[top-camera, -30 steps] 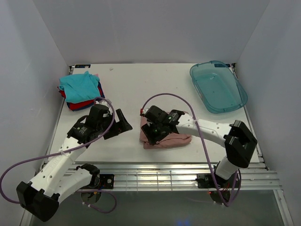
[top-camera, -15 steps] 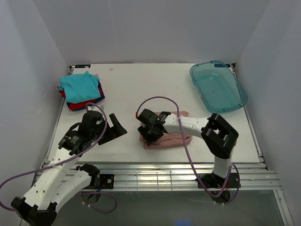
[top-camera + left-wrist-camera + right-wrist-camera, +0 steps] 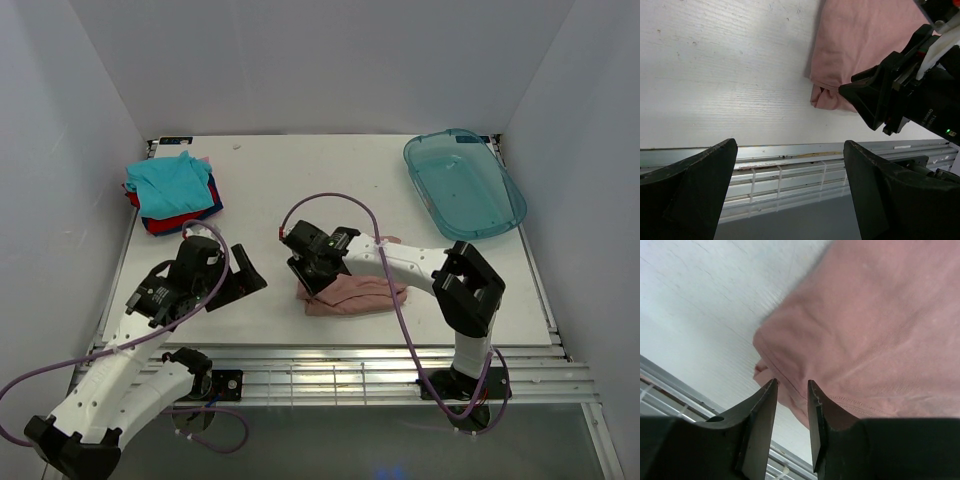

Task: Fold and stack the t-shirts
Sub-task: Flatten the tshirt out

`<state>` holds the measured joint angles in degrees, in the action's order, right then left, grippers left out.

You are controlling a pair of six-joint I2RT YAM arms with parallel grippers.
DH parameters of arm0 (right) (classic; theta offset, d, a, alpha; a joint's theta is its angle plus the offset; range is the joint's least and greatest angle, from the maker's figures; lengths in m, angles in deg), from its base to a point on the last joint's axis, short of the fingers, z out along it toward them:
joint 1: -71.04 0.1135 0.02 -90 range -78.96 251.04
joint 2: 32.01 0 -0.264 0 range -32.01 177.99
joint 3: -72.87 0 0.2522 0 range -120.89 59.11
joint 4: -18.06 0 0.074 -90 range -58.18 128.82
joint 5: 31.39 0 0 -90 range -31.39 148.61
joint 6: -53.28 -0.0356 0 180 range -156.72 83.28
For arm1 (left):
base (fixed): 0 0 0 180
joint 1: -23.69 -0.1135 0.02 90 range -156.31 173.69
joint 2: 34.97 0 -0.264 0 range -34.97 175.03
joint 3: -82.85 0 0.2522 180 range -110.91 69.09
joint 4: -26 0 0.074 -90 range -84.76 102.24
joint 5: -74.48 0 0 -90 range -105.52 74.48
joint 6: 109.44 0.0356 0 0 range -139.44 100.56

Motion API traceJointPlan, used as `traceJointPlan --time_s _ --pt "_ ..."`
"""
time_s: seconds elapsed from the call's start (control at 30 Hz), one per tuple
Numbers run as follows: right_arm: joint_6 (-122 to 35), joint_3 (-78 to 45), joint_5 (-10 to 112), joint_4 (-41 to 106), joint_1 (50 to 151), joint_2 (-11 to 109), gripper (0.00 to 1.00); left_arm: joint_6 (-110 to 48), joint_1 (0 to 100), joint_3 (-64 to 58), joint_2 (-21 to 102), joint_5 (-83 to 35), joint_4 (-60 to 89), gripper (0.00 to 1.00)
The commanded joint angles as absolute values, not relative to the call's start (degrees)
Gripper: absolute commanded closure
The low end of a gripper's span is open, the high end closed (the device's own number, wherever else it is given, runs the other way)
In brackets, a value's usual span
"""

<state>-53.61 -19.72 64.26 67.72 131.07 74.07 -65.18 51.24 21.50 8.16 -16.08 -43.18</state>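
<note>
The dusty-pink t-shirt (image 3: 358, 296) lies folded into a small bundle near the table's front middle; it also shows in the left wrist view (image 3: 860, 45) and the right wrist view (image 3: 875, 315). My right gripper (image 3: 306, 282) hovers over the bundle's left edge, jaws a narrow gap apart with nothing between them (image 3: 791, 383). My left gripper (image 3: 245, 274) is wide open and empty, left of the bundle and apart from it (image 3: 790, 145). A stack with the teal t-shirt (image 3: 170, 180) on red (image 3: 165, 221) and dark-blue (image 3: 214, 196) ones sits at the back left.
A translucent blue-green plastic tray (image 3: 519, 203) stands at the back right. The slatted metal rail (image 3: 360, 375) runs along the table's near edge, also visible under my left gripper (image 3: 790, 167). White walls close in the sides and back.
My right gripper has moved left off the top of the pink bundle to its left edge. My left arm has drawn back toward the near left.
</note>
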Motion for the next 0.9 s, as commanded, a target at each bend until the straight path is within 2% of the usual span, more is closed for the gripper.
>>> traceJointPlan --time_s 0.0,0.53,0.63,0.67,0.73,0.8,0.87 --pt "-52.63 -22.89 65.20 70.23 131.34 74.34 0.62 -64.71 51.38 21.81 8.09 -15.43 -42.43 0.02" --pt "-54.56 -14.98 61.95 67.51 131.42 74.34 0.61 -65.41 51.38 22.60 5.55 -15.43 -43.04 0.02" --pt "-54.56 -14.54 62.30 66.89 131.42 74.08 0.68 -65.41 51.38 22.69 5.11 -15.43 -43.66 0.02" --pt "-54.56 -14.80 62.47 66.89 131.42 73.99 0.74 -65.32 51.38 22.60 5.02 -15.52 -43.92 0.02" --pt "-54.48 -15.94 63.00 67.50 131.42 73.72 0.81 -65.41 51.38 22.69 4.93 -15.43 -44.01 0.02" --pt "-54.30 -19.35 63.27 68.99 131.42 73.90 0.83 -65.41 51.38 22.78 4.84 -15.43 -44.01 0.02" --pt "-53.86 -22.08 64.06 71.54 131.51 74.42 0.79 -65.50 51.38 23.04 4.93 -15.43 -44.01 0.02"
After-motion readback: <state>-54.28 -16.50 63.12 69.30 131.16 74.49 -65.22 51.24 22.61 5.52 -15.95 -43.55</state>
